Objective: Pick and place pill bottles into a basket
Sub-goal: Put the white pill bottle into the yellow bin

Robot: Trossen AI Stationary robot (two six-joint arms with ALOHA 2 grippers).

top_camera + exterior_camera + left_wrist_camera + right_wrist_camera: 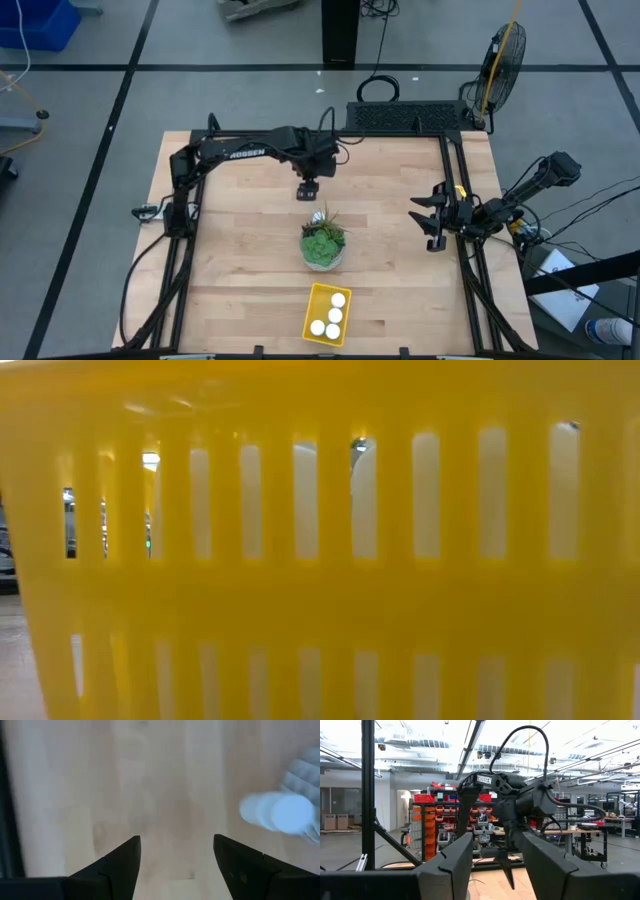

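High view: basket at table front edge, 4 bottles inside.

I see a pale, smooth wooden table, a slatted, glossy yellow plastic basket, and matt black fingers on the left gripper.

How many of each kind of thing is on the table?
Pill bottles: 5. Four stand in the basket, and one lies on the table near the plant.
Yellow basket: 1
Potted plant: 1
Total: 7
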